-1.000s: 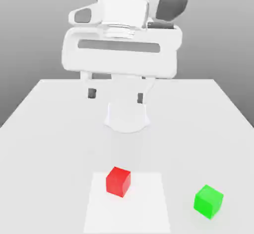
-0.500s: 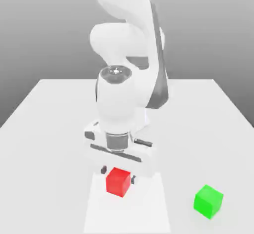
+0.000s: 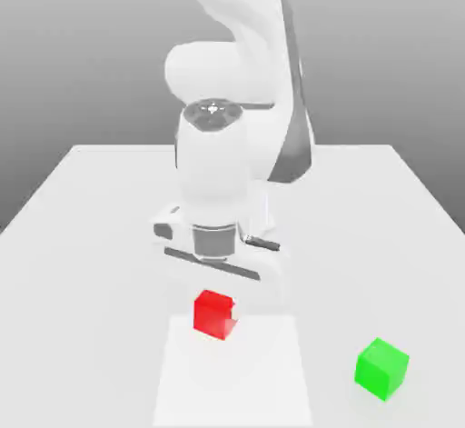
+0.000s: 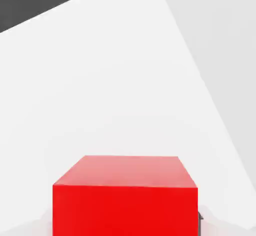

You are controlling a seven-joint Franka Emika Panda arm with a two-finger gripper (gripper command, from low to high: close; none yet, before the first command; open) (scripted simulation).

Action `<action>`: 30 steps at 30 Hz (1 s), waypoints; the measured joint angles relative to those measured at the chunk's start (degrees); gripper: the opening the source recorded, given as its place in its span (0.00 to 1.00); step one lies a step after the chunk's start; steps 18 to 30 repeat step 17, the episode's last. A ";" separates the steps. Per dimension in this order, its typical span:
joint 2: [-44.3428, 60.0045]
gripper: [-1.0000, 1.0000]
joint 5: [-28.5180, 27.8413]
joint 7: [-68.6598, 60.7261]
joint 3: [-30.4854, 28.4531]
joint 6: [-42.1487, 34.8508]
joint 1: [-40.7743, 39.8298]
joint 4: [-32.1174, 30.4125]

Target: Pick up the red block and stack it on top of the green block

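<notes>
While the pincer (image 3: 216,312) is clamped on the red block (image 3: 213,314), its two fingers closing on opposite sides, the green block (image 3: 380,369) rests on the desk (image 3: 82,281) toward the exterior view's right. The red block is raised a little above the desk, directly under the white hand (image 3: 222,267) of the arm (image 3: 213,163). In the exterior view it overlaps the far edge of a paler rectangular patch (image 3: 232,381) on the desk's surface. It is tilted in that view, with a brighter spot along the side that faces the exterior view's right, where a pale finger overlaps it.

The green block sits well apart from the red one, outside the patch and nearer the exterior view's camera. It stands turned at an angle, one corner toward that camera, with its upper face uncovered. Nothing touches its sides other than the desk beneath it.

Seen from the hand, the red block is close up, showing a lighter red face and a deeper red one, with the pale finger parts just beside it on both sides.
</notes>
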 joint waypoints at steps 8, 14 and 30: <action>3.83 0.00 -2.47 11.14 13.47 -7.70 9.89 11.29; 15.55 1.00 -11.14 20.42 10.88 -2.62 16.39 17.41; 15.55 1.00 -11.14 20.42 10.88 -2.62 16.39 17.41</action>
